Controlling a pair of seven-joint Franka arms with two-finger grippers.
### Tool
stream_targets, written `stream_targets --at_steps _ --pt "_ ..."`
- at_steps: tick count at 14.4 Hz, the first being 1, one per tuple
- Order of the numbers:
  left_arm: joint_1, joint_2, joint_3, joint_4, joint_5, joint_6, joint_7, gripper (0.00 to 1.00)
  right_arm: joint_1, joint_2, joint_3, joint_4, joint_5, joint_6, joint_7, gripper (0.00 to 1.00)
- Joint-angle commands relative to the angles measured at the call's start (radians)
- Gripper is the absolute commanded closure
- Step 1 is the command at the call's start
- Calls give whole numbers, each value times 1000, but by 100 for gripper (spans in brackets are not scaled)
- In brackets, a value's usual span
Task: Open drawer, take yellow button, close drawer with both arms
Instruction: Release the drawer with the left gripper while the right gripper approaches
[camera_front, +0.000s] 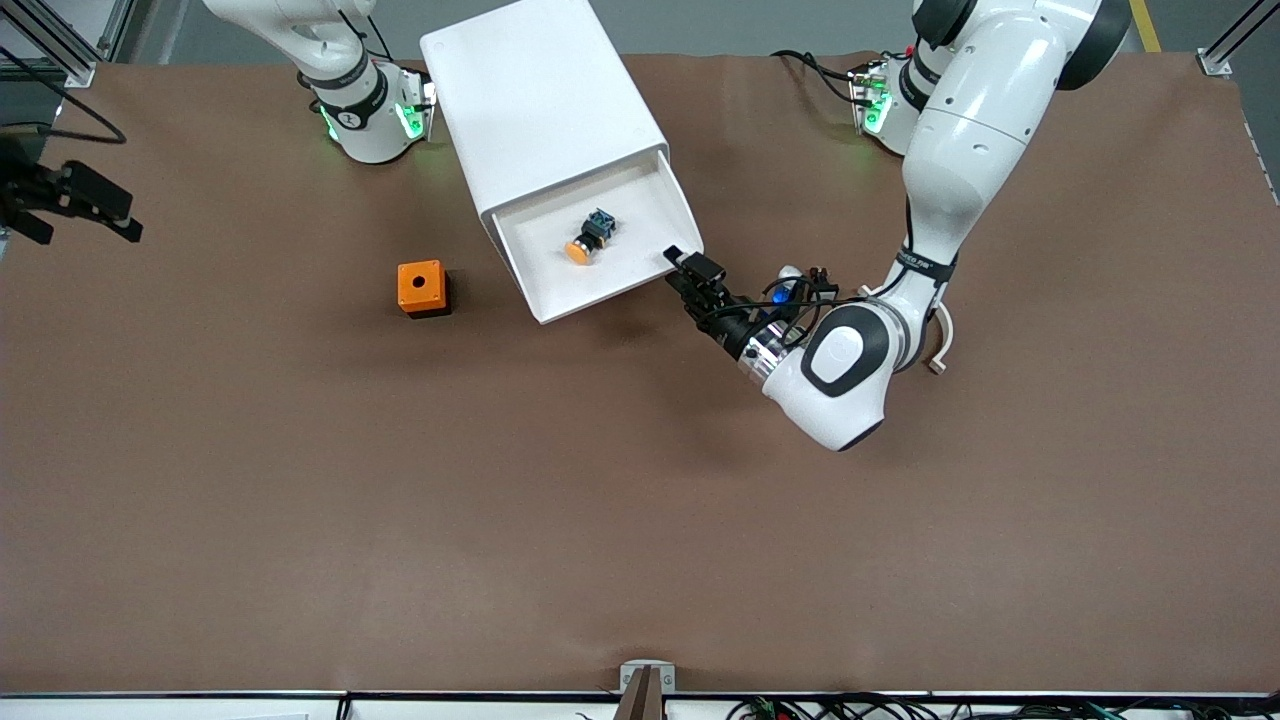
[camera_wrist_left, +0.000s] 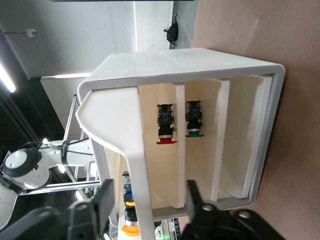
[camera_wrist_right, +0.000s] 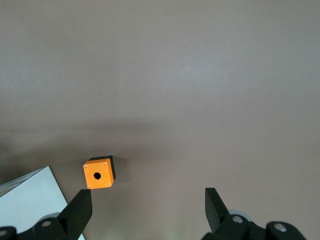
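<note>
Front view: a brown desk (camera_front: 640, 520) carries a white cabinet (camera_front: 540, 110) with its top drawer (camera_front: 600, 245) pulled out. The button (camera_front: 588, 238), orange cap and blue rear end, lies in the drawer tray, just ahead of the left end effector (camera_front: 690, 272). That end effector sits at the drawer's front corner toward the left arm's end of the desk. An orange square box (camera_front: 421, 288) with a hole stands on the desk, well apart from it, past the drawer toward the right arm's end.

Left wrist view: the left end effector's black fingers (camera_wrist_left: 102, 200) are spread apart on either side of the drawer's front lip, released and not pinching it. Just ahead, the lower drawers hold a red-capped button (camera_wrist_left: 165, 127) and a green-capped button (camera_wrist_left: 193, 120).

Right wrist view: the right end effector (camera_wrist_right: 147, 210) hangs high over bare desk, fingers spread wide and grasping nothing. The orange box lies below, beside one fingertip, with a white cabinet corner nearby.
</note>
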Motion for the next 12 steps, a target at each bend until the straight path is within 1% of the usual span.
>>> stream_targets --at_steps 1,2,3,4,5,7,9,12 --pt "37 -22 2 24 46 -7 81 0 -12 75 0 44 -16 20 -9 0" --pt "42 -22 2 31 60 -9 131 0 -14 110 0 63 -16 26 -9 0" --pt "45 -22 2 51 87 -9 183 0 -14 126 0 82 -19 26 -10 0" --pt "65 -22 0 79 115 -9 241 0 -20 136 0 83 -31 29 -13 0" --pt "73 -22 -3 96 135 -10 300 0 -20 170 0 85 -42 33 -21 0" --pt "77 -25 -3 134 196 -13 441 0 -31 175 0 88 -40 29 -14 0" --pt "74 -30 0 153 265 -13 626 0 -34 178 0 87 -25 21 22 0" --pt "79 -35 -3 170 345 -13 866 0 -23 178 8 86 -14 -3 175 0"
